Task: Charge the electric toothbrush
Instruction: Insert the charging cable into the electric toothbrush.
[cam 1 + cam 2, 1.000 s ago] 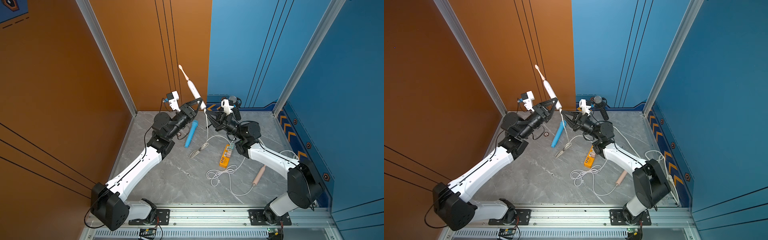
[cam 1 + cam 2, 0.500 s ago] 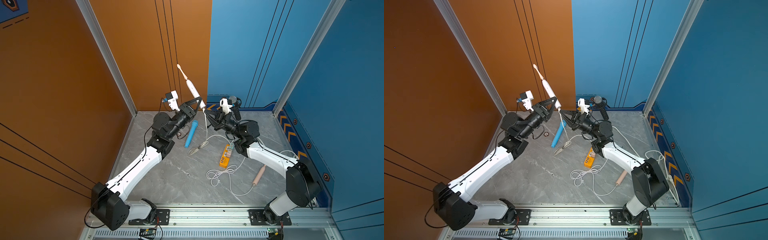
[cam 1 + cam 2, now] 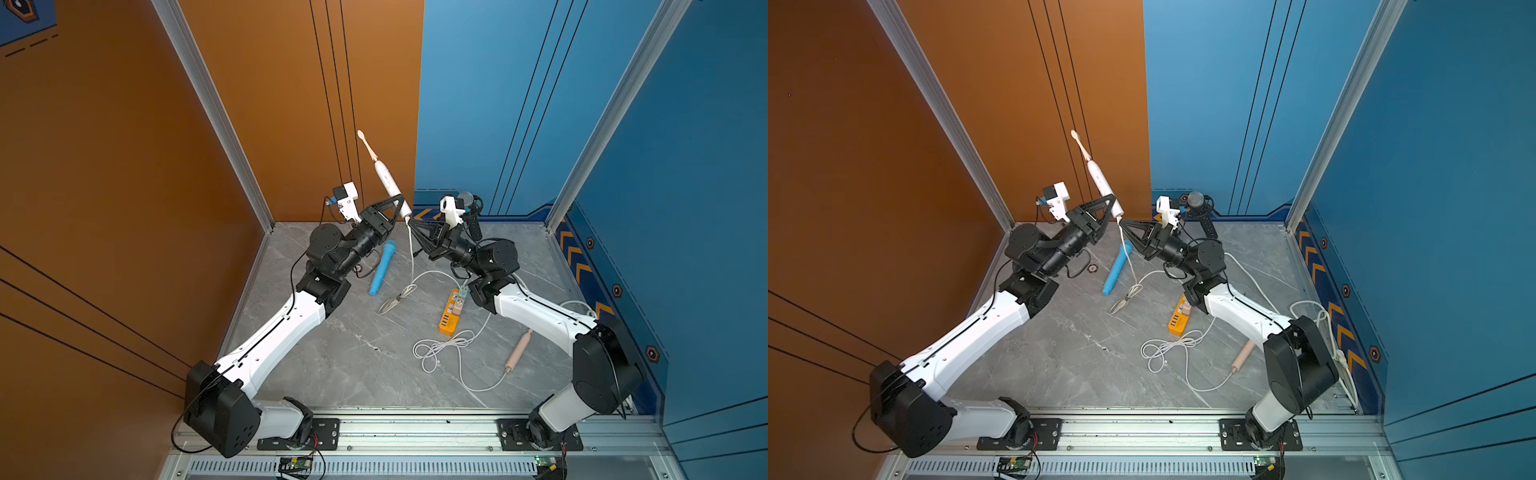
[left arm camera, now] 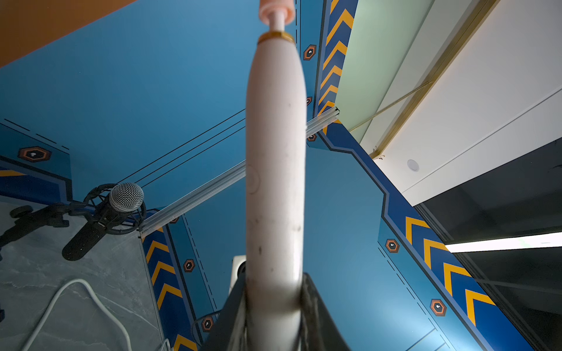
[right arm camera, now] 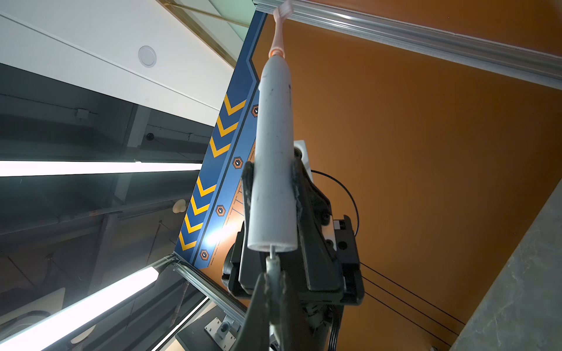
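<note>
Toothbrush [image 3: 385, 183], both top views: aloft, clenched in left gripper [image 3: 400, 206], head toward 11 o'clock; right gripper [image 3: 412, 224] at its base.
Handle [image 4: 275, 182], left wrist view: centred between fingers [image 4: 311, 301]; you hold it rigid.
Plug [image 5: 272, 263], right wrist view: pinched by right gripper, pin touching base; you push straight along handle.
Containers: none; power strip [image 3: 448, 322], 5 o'clock, carries an adapter.

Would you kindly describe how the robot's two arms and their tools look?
The left arm and right arm have white shells, black joints and thin black cables. The left tool and right tool are black triangular frames with white camera mounts.
</note>
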`<state>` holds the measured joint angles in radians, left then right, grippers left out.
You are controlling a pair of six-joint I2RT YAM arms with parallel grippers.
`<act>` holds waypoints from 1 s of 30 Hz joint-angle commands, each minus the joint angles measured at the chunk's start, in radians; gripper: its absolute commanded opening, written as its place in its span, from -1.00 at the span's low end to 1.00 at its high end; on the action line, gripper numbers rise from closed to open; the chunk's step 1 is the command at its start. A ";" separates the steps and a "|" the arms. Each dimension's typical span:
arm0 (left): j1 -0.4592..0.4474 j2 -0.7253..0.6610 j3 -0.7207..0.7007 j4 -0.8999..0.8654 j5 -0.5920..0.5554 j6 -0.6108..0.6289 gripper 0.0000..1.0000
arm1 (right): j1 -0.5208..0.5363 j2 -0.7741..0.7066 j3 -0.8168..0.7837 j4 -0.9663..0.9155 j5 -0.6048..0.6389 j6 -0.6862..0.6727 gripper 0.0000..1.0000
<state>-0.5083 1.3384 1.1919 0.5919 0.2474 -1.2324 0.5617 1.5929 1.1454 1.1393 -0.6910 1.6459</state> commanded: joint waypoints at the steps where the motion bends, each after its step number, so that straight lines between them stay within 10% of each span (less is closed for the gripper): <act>1: -0.001 0.003 0.012 0.019 0.089 -0.001 -1.00 | -0.016 -0.019 0.046 -0.002 -0.035 -0.029 -1.00; 17: -0.001 -0.016 -0.027 -0.007 0.339 -0.020 -1.00 | -0.071 -0.003 0.098 0.136 -0.072 0.079 -1.00; 30: -0.125 -0.066 0.031 -0.421 0.415 0.209 -1.00 | -0.088 0.016 0.170 0.227 0.024 0.094 -1.00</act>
<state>-0.5362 1.2747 1.2648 0.4240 0.3923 -1.0851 0.5045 1.6249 1.2095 1.3117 -0.9024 1.7443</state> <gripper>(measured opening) 0.268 0.078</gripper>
